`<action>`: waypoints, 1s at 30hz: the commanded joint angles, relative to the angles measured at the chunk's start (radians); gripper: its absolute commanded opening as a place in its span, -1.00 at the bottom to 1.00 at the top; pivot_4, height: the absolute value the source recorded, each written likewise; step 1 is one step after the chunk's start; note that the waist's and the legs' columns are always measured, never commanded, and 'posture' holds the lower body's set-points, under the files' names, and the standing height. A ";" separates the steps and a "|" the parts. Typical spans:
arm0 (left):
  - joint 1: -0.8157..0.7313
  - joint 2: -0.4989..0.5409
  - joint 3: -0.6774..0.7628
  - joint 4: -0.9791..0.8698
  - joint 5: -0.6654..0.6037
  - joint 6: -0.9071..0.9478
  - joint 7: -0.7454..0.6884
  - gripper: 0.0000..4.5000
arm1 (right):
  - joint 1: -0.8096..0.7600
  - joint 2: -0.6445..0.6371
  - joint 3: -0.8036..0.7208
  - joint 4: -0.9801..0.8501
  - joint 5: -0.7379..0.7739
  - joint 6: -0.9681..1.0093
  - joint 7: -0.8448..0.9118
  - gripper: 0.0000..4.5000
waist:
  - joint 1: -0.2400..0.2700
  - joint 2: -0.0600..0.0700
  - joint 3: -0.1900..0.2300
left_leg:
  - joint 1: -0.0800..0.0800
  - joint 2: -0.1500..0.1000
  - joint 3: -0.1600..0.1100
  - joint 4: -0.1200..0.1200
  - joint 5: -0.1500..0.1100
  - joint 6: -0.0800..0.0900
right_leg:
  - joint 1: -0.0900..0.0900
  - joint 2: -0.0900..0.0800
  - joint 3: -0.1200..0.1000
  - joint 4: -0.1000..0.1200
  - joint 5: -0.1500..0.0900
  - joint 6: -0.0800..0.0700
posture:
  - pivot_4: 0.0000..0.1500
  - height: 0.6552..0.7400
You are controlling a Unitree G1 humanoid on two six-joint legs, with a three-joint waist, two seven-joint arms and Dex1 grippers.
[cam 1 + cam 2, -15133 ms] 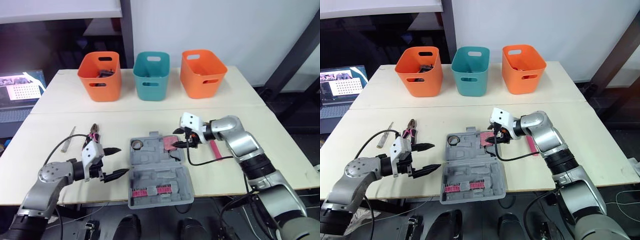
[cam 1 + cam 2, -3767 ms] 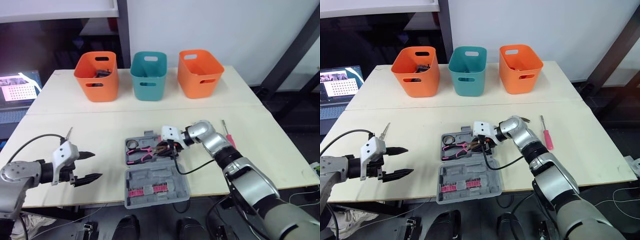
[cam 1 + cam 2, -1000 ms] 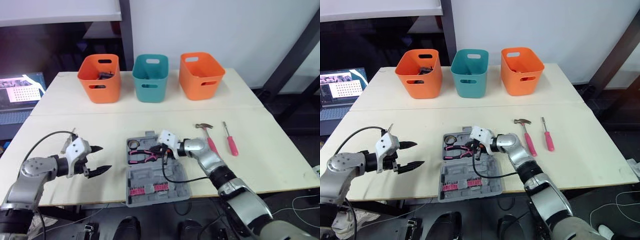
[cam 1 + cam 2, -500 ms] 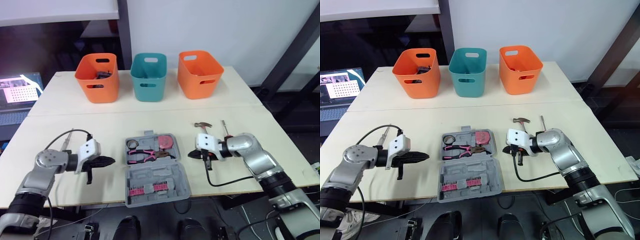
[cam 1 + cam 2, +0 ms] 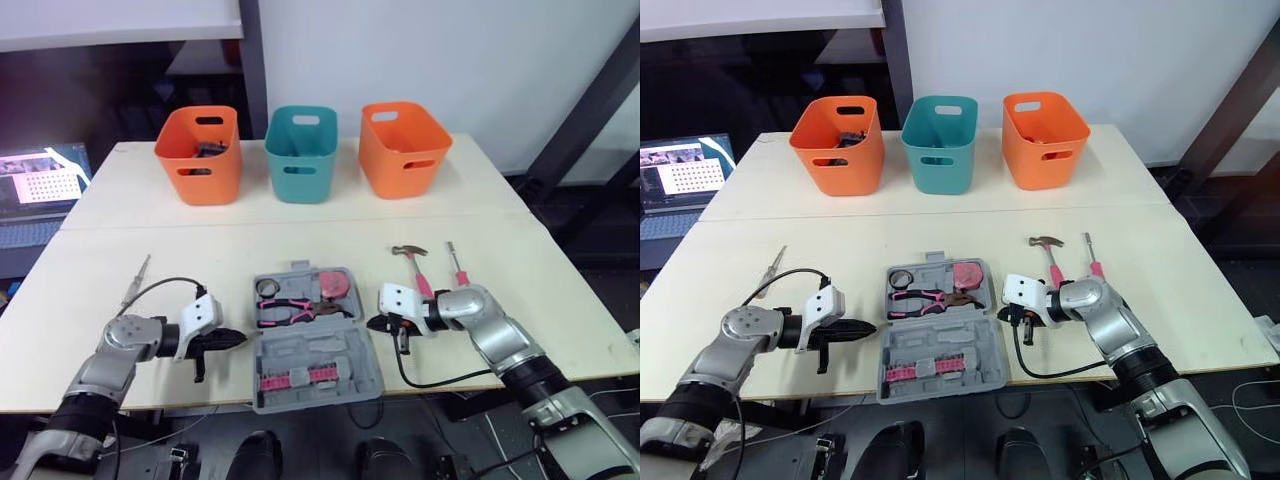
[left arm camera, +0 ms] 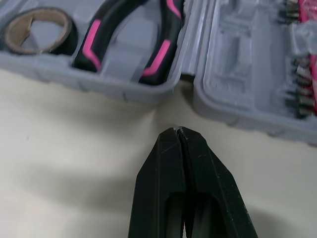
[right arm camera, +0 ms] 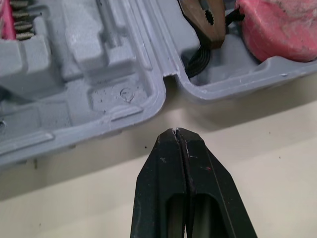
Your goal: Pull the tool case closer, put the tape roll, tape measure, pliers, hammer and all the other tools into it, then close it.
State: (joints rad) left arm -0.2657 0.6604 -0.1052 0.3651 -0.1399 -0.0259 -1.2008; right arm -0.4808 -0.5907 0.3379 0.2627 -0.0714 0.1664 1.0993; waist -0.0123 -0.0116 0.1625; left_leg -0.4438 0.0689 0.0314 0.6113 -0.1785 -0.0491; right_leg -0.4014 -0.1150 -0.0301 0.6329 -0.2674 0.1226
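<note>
From the head, we see the open grey plastic tool case (image 5: 315, 340) at the near middle of the cream table (image 5: 300, 240), with our forearms low on either side of it. The left hand (image 5: 238, 338) points right at its left edge, and the right hand (image 5: 371, 323) points left at its right edge.

At the left wrist, the fingers (image 6: 163, 163) are pressed together and empty, just short of the case's hinge gap, with the pink-handled pliers (image 6: 161, 49) lying inside the case.

At the right wrist, the hand is likewise clenched on nothing, near the case wall.

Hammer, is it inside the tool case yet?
No, the hammer lies on the table to the right of the open tool case, next to the screwdriver.
</note>
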 commanded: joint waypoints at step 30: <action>-0.227 -0.101 -0.127 0.055 0.161 0.103 0.065 -0.98 | -0.079 0.105 -0.008 0.145 -0.015 0.021 -0.041 -1.00 | 0.015 0.000 0.000 | 0.001 0.000 -0.001 0.002 0.000 0.000 | 0.003 0.000 0.000 0.000 0.000 0.000 | 1.00 1.00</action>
State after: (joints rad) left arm -0.4724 0.5765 -0.2121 0.4302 0.0183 0.1201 -1.1359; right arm -0.5323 -0.5100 0.3139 0.3904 -0.0771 0.2059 1.0712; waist 0.0023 -0.0117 0.1624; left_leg -0.4423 0.0685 0.0308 0.6131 -0.1784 -0.0490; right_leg -0.3981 -0.1147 -0.0303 0.6325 -0.2674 0.1228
